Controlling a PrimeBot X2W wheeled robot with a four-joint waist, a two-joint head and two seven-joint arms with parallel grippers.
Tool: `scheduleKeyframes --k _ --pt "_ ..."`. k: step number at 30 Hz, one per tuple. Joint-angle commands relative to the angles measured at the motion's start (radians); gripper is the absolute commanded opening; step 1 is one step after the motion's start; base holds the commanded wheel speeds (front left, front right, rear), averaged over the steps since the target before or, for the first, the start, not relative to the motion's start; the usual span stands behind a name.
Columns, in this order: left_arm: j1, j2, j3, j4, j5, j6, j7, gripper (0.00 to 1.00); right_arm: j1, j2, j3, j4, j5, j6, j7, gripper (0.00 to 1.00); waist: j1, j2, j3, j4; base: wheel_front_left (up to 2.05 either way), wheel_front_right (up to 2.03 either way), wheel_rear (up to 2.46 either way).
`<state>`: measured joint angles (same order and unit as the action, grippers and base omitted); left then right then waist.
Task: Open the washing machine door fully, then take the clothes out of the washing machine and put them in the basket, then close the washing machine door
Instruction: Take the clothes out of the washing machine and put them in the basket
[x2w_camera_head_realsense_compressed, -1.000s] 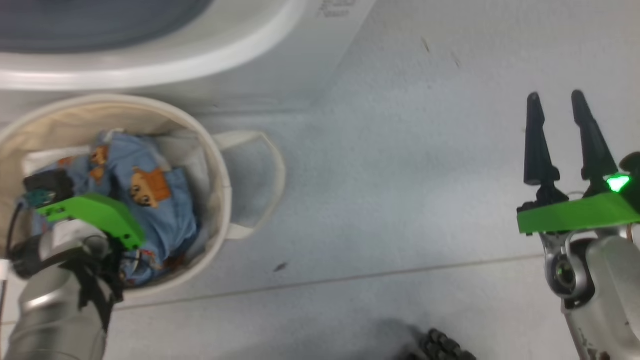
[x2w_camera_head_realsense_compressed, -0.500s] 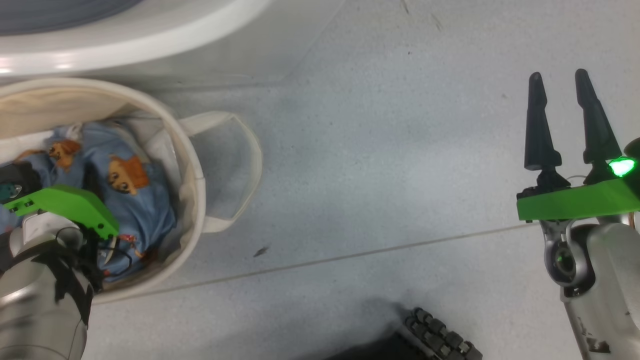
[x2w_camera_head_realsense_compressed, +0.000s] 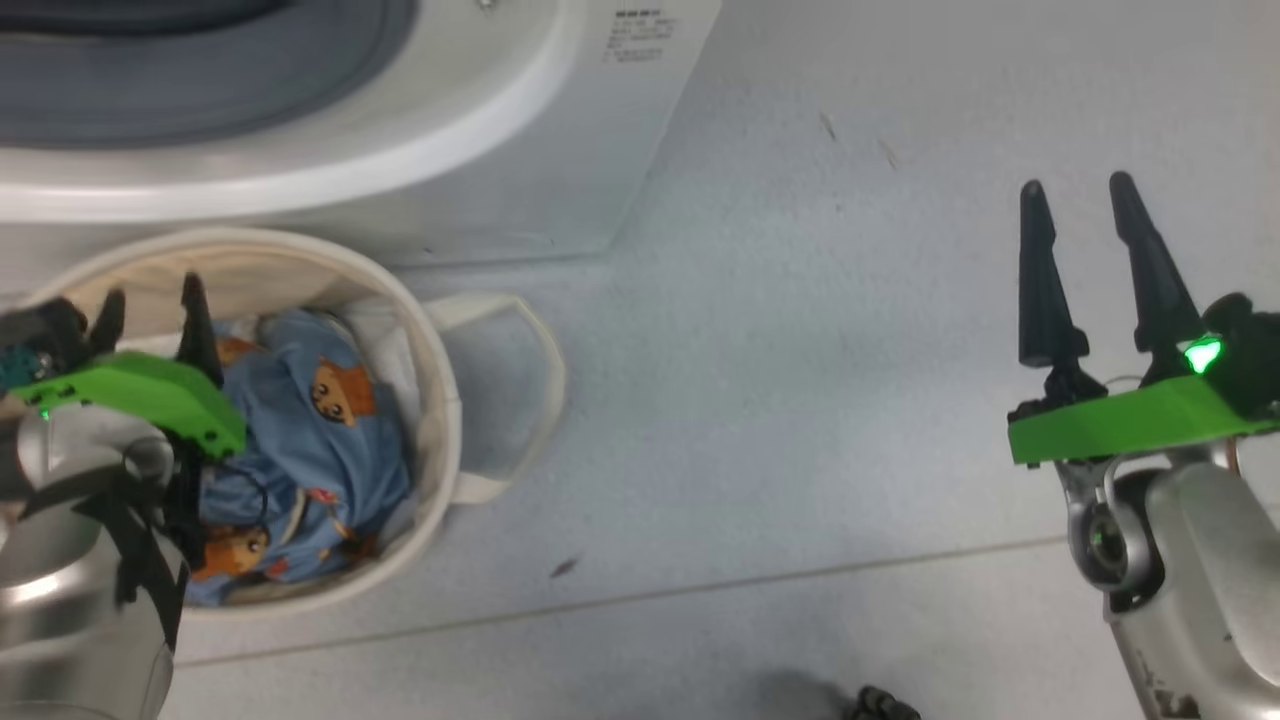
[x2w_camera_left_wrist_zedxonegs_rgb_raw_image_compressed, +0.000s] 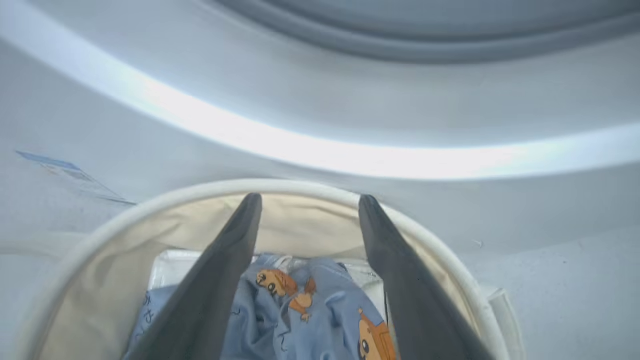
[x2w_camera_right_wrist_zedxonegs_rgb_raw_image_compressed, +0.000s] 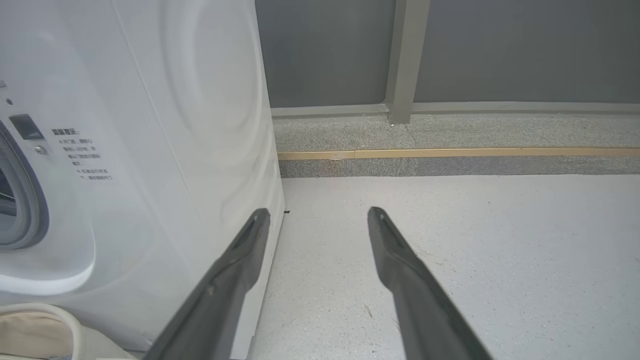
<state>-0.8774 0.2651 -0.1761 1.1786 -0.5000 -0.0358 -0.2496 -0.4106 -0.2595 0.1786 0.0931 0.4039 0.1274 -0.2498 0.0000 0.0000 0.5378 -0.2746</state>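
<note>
While the left gripper (x2w_camera_head_realsense_compressed: 150, 300) hangs over the basket (x2w_camera_head_realsense_compressed: 250, 262) with its jaws spread wide and nothing pinched between them, the clothes (x2w_camera_head_realsense_compressed: 320, 430) lie bunched inside the basket. They are blue fabric with orange cartoon figures, heaped toward the wall nearer the loop handle. A white cloth (x2w_camera_head_realsense_compressed: 385, 345) shows beside the garment, also inside the rim.

Left wrist view: the two fingers frame the garment from above and are clear of it as far as I can tell. The basket rim and the machine's white front lie beyond the tips.

Basket position: on the floor (x2w_camera_head_realsense_compressed: 800, 400), just in front of the washing machine (x2w_camera_head_realsense_compressed: 560, 150), below the lower lip of its opening.

Right gripper (x2w_camera_head_realsense_compressed: 1078, 200): jaws apart and empty, over bare floor well apart from the basket, off the machine's front corner.

Progress, as judged:
- Door opening: done. The drum gasket (x2w_camera_head_realsense_compressed: 200, 80) stands uncovered and nothing closes over it.
- Unloading: the printed garment is in the basket and neither gripper holds it, so this step looks complete. Too little of the drum interior is in frame to confirm that it is empty.
- Closing the washing machine door: not yet done. Where the door stands I cannot tell.

Likely next: the left arm lifts clear of the basket rim, then one arm reaches for the door.
</note>
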Motion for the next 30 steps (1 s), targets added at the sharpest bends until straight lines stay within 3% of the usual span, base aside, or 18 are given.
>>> scheduleKeyframes --k 1,14,22,30 --pt "0.042 0.053 0.04 -0.091 0.019 -0.001 -0.012 1.0 0.041 -0.002 0.01 -0.015 -0.01 0.003 -0.012 1.0 0.0 0.0 -0.066 0.035 0.0 0.0 0.0" --pt "0.323 0.072 0.183 -0.52 0.109 0.003 -0.012 1.0 0.158 0.036 0.063 0.078 -0.016 0.003 -0.012 1.0 0.0 0.0 -0.345 0.098 0.0 0.0 0.0" --pt "0.509 0.091 0.193 -0.645 0.105 0.005 0.015 1.0 0.208 0.044 0.123 0.124 -0.023 0.003 -0.012 1.0 0.0 0.0 -0.497 0.09 0.0 0.0 0.0" --pt "0.646 0.093 0.198 -0.775 0.058 -0.014 0.081 1.0 0.233 0.028 0.12 0.146 -0.024 0.003 -0.012 1.0 0.0 0.0 -0.559 0.085 0.0 0.0 0.0"
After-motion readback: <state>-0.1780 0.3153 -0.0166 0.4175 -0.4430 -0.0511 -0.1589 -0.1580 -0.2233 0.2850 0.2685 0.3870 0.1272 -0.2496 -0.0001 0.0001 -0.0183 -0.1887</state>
